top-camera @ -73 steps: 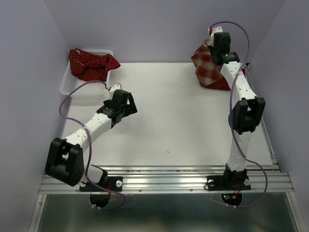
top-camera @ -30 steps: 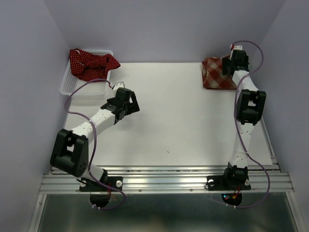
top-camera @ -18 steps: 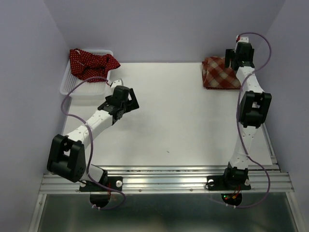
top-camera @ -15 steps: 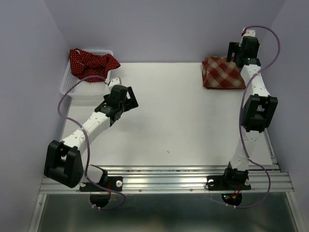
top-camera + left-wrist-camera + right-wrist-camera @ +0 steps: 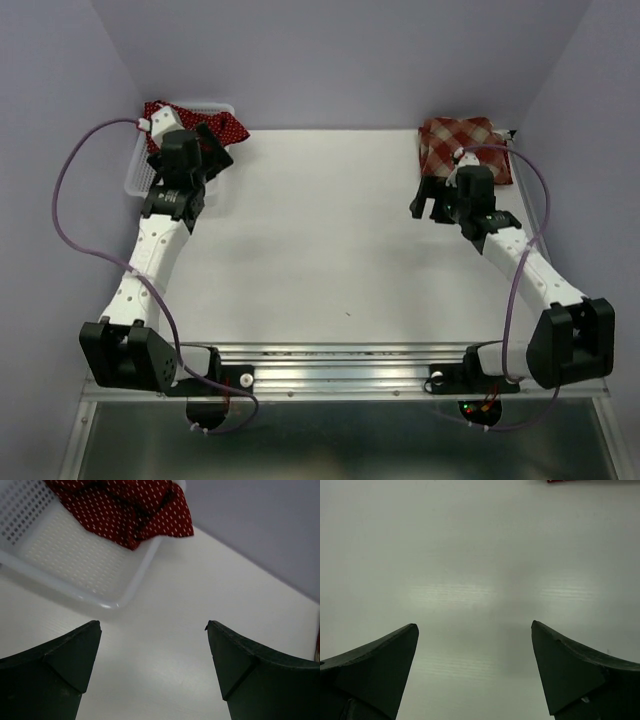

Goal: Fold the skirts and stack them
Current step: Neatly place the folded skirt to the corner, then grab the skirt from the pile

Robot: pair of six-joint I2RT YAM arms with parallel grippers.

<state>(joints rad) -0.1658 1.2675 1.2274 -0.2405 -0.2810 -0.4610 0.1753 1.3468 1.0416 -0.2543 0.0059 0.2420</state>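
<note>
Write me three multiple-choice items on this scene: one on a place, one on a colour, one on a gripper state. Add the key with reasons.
1. Where on the table does the plaid skirt lie?
A. near edge
B. far right corner
C. middle

2. What colour is the cloth in the white basket?
A. dark red with white dots
B. blue
C. green

3. How do the left gripper and the right gripper stand?
A. both shut on cloth
B. only the left open
C. both open, empty

Key:
1 B, the top view shows it lying folded in that corner.
2 A, the left wrist view shows the dots plainly.
3 C, each wrist view shows wide jaws with nothing between them.
</note>
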